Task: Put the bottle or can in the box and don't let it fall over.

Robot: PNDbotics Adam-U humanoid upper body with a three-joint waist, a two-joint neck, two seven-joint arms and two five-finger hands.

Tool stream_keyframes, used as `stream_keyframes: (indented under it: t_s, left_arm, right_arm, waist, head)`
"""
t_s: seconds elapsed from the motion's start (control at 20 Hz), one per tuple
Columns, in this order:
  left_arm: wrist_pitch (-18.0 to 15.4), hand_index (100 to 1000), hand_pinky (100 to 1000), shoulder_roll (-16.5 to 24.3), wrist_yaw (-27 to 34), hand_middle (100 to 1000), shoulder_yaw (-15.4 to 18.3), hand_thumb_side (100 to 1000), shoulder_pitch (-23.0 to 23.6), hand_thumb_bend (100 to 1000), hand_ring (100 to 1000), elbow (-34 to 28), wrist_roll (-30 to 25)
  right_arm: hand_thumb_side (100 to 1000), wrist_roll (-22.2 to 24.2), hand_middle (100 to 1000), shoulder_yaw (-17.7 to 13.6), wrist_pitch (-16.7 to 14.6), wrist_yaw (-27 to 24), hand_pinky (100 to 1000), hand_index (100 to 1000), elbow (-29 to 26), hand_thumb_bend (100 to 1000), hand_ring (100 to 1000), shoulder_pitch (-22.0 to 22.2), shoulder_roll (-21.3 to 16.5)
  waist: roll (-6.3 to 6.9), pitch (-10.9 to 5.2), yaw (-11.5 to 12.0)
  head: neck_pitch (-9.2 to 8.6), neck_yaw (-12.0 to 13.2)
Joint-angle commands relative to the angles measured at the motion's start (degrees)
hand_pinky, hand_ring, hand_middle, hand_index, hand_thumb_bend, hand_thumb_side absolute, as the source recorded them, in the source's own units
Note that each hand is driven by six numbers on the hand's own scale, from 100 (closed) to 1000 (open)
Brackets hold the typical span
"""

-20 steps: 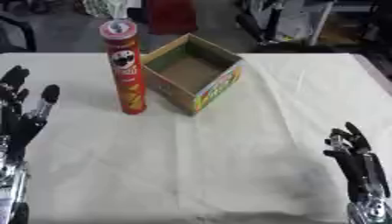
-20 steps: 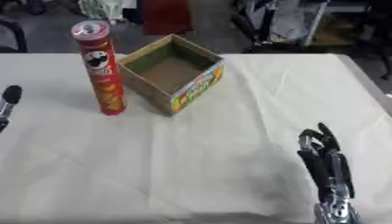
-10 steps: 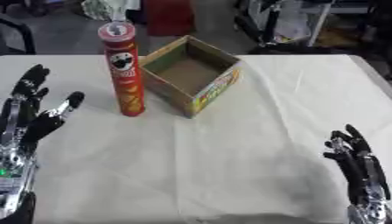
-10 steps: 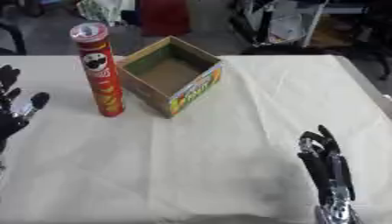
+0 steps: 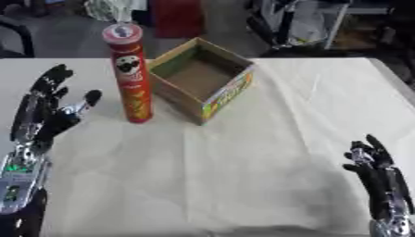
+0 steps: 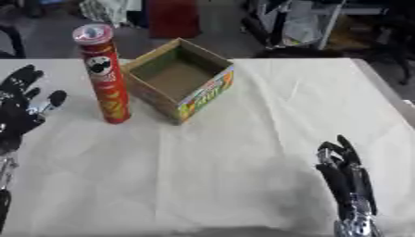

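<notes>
A tall red chip can (image 5: 130,75) stands upright on the white cloth, just left of an open cardboard box (image 5: 202,78) that holds nothing. My left hand (image 5: 45,113) is raised at the left, open with fingers spread, a short way left of the can and not touching it. My right hand (image 5: 379,177) is held open near the lower right corner, fingers up, far from both objects.
The white cloth (image 5: 243,162) covers the table, with creases running down its middle and right. Chairs, a red object and other clutter stand beyond the table's far edge.
My left hand has moved right, toward the can. The right hand, can and box have stayed put.
</notes>
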Motion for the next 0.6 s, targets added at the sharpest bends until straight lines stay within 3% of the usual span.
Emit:
stream_keyframes:
  t_s: [0.05, 0.35, 0.6]
  left_arm:
    - [1.10, 897, 992, 2.55, 2.38, 796, -0.63, 289, -4.01, 691, 1000, 3.07, -0.49]
    - [2.76, 900, 992, 4.32, 1.53, 801, -2.27, 313, -10.72, 694, 1000, 11.16, -0.53]
    - [0.86, 900, 991, 5.40, -0.98, 801, -4.30, 316, -14.45, 706, 1000, 18.35, -1.88]
  right_arm:
    - [613, 0.17, 803, 0.08, -0.02, -0.51, 673, 975, -0.47, 100, 754, -0.62, -0.77]
    - [611, 0.23, 804, 0.18, 0.00, -0.58, 673, 975, -0.46, 100, 754, -0.81, -0.72]
    - [617, 0.37, 804, 0.32, -0.03, -0.64, 673, 976, -0.45, 100, 754, -0.89, -0.69]
  waist:
    - [0.14, -0.50, -0.16]
    - [0.19, -0.32, -0.56]
    - [0.21, -0.35, -1.01]
  head:
    - [0.04, 0.18]
    - [0.00, 0.39]
    - [0.07, 0.64]
